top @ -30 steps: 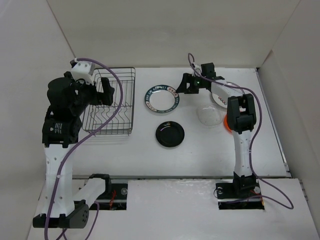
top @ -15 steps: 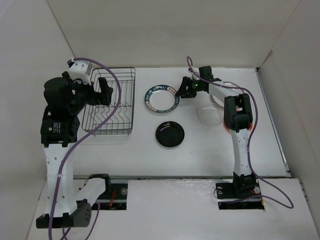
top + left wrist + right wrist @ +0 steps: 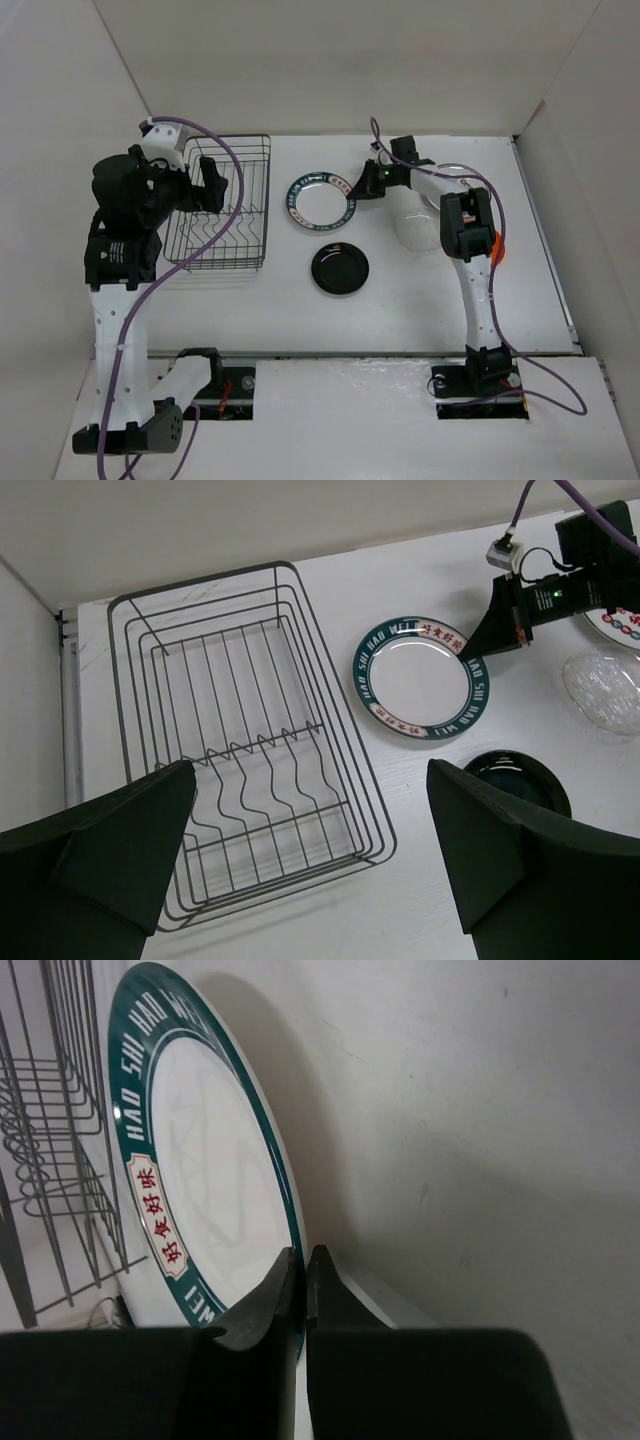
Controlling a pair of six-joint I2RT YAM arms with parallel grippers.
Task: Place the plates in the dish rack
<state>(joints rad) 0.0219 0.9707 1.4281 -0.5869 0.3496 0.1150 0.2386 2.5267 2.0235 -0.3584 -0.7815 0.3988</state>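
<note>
White surface [image 3: 400, 310]: the left pincer [image 3: 207, 184] hangs wide open and empty over the dish rack [image 3: 245, 770]. To its right the patterned plate [image 3: 322, 200] lies flat, its right rim pinched in the right pincer [image 3: 300, 1270]. So shallow an edge-hold could slip when lifting.

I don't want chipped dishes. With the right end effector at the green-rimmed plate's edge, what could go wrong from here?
1. The right end effector looks nearly closed at the rim of the green-rimmed plate, which lies flat; it may shove the plate instead of gripping it.
2. The clear plate lies close beside the right arm; a swing toward the rack could knock it.
</note>
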